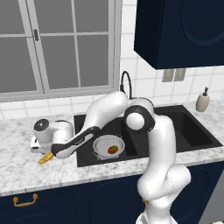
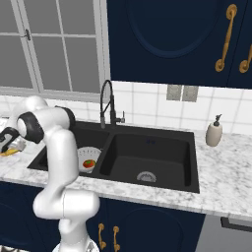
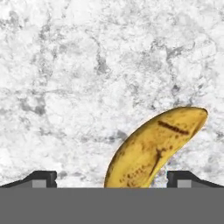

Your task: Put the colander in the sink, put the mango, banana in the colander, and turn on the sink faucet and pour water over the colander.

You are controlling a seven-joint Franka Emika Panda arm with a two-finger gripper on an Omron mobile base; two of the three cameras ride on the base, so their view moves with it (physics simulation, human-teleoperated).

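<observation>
hand poised over banana on marble bench

the hand [image 3: 112,179], fingers spread wide and holding nothing, hangs low over the banana [image 3: 155,148] on the bench [image 3: 87,78] left of the sink [image 1: 188,127]. the base cameras add what the hand camera misses: the mango [image 1: 113,149] lying in the colander [image 1: 101,145] in the left basin, the faucet [image 2: 106,101] behind.

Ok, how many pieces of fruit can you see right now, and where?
2. The mango sits in the colander in the sink's left basin. The banana lies on the marble counter left of the sink, between the open fingers.
</observation>
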